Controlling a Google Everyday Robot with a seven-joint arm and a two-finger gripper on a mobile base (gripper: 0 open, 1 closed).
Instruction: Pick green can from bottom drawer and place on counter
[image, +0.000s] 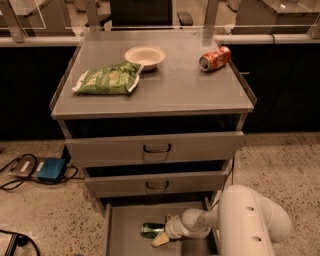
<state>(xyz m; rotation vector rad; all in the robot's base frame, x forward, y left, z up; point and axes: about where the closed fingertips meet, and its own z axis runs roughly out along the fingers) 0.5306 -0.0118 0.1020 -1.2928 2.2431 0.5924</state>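
Observation:
The green can (151, 230) lies on its side in the bottom drawer (122, 225), which is pulled out at the foot of the grey cabinet. My gripper (160, 235) reaches into that drawer from the right, at the can's right end and touching or almost touching it. My white arm (247, 225) fills the lower right corner and hides the drawer's right side. The counter (175, 90) is the flat grey top of the cabinet, well above the gripper.
On the counter lie a green chip bag (106, 79) at the left, a white bowl (145, 56) at the back and a red-orange soda can (215, 58) on its side at the right. Two upper drawers (157, 148) are slightly open. A blue box with cables (50, 170) lies on the floor at the left.

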